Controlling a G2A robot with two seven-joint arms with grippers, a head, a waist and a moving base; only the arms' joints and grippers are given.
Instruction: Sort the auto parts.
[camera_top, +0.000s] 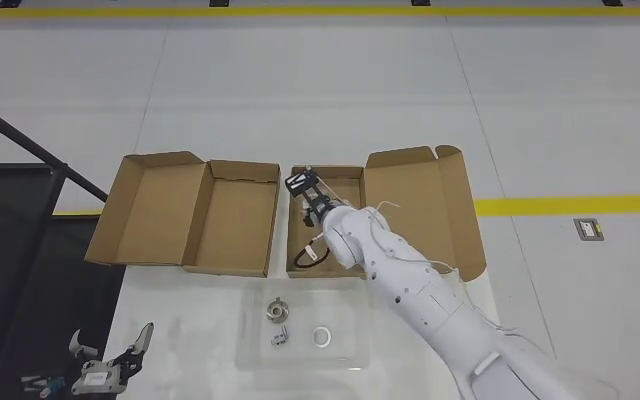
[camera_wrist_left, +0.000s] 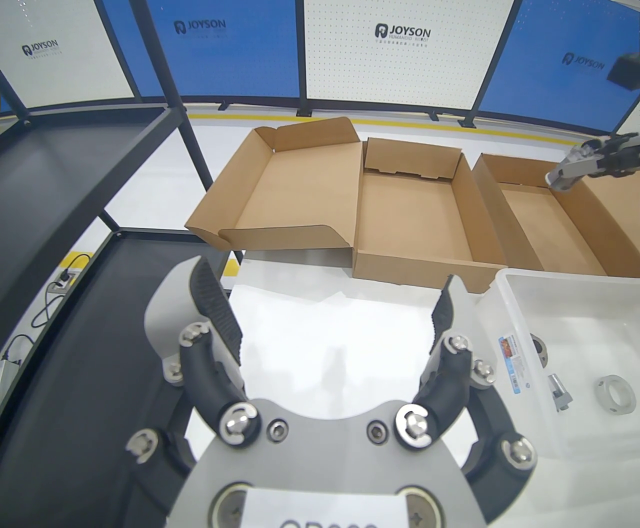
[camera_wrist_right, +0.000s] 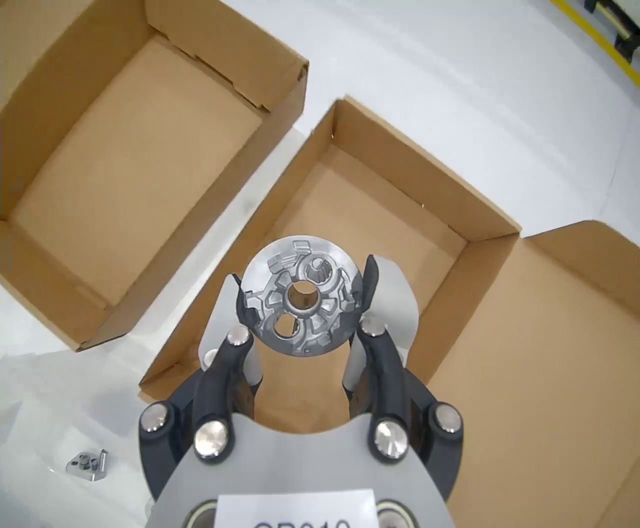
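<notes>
Disc-shaped auto part sits clamped in right gripper fingers above a cardboard box; left gripper fingers apart.

Logo print on pegboard panels; small printed sticker on clear bin

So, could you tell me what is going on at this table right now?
The robot is sorting metal auto parts. Its right claw is shut on a round cast disc, held above the right-hand cardboard box. The left claw hangs open near the clear bin, where three more parts lie: a round piece, a bracket and a ring.
</notes>
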